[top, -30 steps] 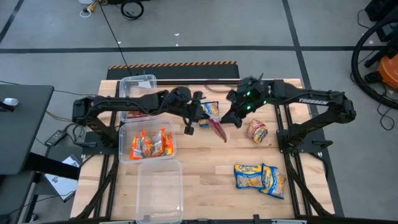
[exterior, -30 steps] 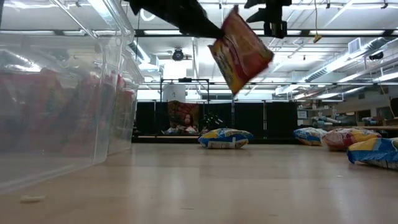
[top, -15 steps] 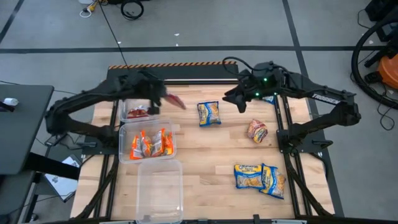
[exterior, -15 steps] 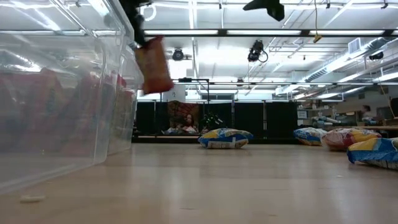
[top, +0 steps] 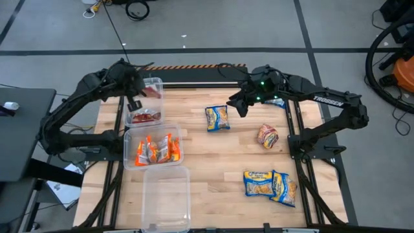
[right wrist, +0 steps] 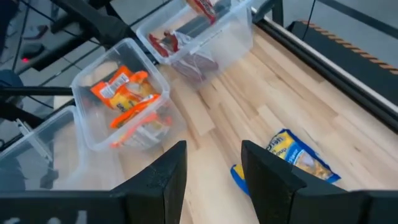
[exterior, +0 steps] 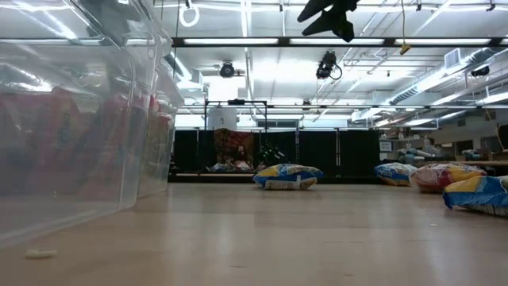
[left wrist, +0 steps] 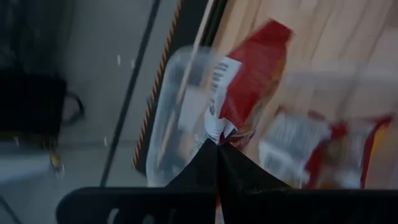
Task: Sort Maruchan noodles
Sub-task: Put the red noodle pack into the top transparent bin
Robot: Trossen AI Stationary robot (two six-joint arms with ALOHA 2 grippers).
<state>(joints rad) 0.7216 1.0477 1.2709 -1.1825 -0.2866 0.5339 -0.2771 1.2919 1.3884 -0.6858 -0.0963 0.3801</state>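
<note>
Overhead, left hand (top: 137, 102) pinches red packet (top: 152, 92); right hand (top: 240, 107) open, empty.

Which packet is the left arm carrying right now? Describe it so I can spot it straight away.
Start at the row of three clear bins on the table's left side and go to the far bin. Above it, the left pincer is shut on a red packet. It is the only packet off the table.
</note>
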